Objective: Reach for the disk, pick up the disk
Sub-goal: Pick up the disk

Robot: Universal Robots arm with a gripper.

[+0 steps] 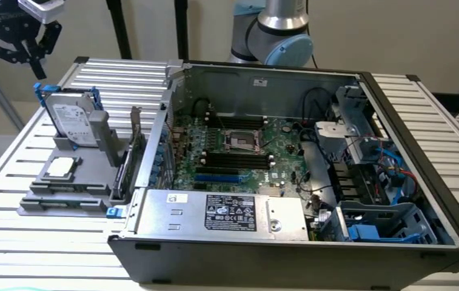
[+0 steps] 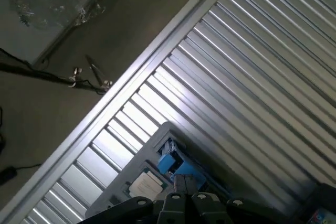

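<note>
A: Arm (image 1: 281, 15), what does it look like?
B: Silver-grey metal tube with a dark ring under it. Light-blue joint cap (image 1: 290, 50) on a grey housing.
A: Tool (image 1: 20, 53)?
B: Black linkage body with a white-grey mount block (image 1: 39, 9) above it. The wrist view has black links with small round pin heads (image 2: 173, 196), matte finish.

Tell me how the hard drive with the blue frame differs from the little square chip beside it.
The hard drive stands on edge in a slot; the chip lies flat. The hard drive is bigger and oblong; the chip is small and square. The hard drive has a blue frame; the chip has none. Both are silver-grey and sit on the same grey holder.
</note>
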